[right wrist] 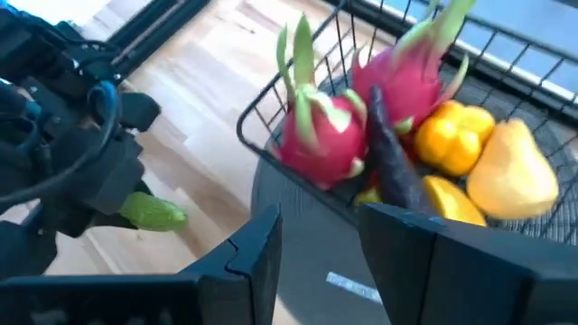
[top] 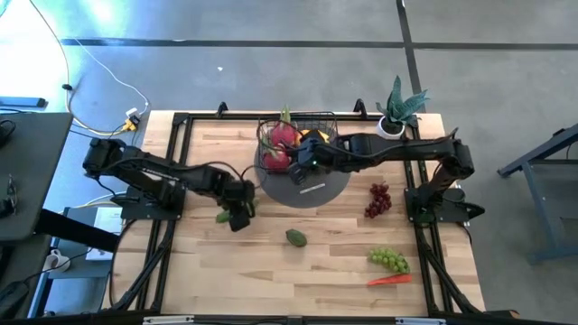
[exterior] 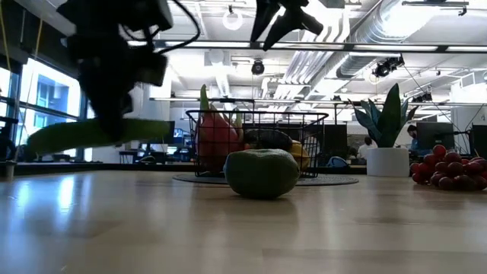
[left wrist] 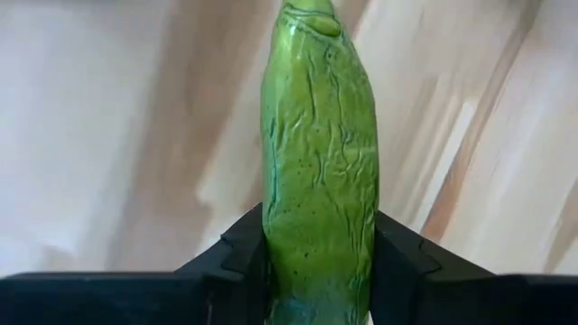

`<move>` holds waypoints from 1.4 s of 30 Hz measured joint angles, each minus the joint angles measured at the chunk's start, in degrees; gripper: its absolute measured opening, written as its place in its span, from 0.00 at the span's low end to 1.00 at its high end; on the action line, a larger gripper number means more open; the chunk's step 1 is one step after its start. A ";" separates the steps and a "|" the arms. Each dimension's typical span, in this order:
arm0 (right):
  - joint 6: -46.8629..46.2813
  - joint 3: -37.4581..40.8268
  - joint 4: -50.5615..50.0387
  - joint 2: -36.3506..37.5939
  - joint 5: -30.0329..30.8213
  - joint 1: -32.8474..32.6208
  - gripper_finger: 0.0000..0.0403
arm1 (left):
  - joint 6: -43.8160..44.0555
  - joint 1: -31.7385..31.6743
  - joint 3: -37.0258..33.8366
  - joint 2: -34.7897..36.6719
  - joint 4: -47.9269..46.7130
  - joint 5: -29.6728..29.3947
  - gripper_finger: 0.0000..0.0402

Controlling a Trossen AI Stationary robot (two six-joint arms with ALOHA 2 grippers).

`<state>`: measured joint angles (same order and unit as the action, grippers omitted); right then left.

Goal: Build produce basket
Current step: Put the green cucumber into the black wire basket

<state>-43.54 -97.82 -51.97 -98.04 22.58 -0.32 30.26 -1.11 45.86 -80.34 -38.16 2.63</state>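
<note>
The left gripper (top: pixel 238 215) pinches a cucumber (left wrist: pixel 318 171) above the table (top: pixel 235 262), well short of the basket (top: pixel 327 117) (dragon fruit already inside); the right gripper (top: pixel 301 163) hangs partly open beside it. A level carry would not clear the rim

The robot has two black arms made of long bars and round joints. Each arm sits on a black base. The left end effector (left wrist: pixel 321 262) has two flat, black fingers with slanted edges.
</note>
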 joint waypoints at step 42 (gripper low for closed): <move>13.02 0.00 -3.84 3.26 1.43 14.45 0.32 | 7.09 -21.40 16.44 -9.22 43.37 -12.09 0.30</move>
<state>-30.52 -97.82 -55.81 -94.78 24.01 14.13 37.35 -22.50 62.30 -89.55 5.21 -9.46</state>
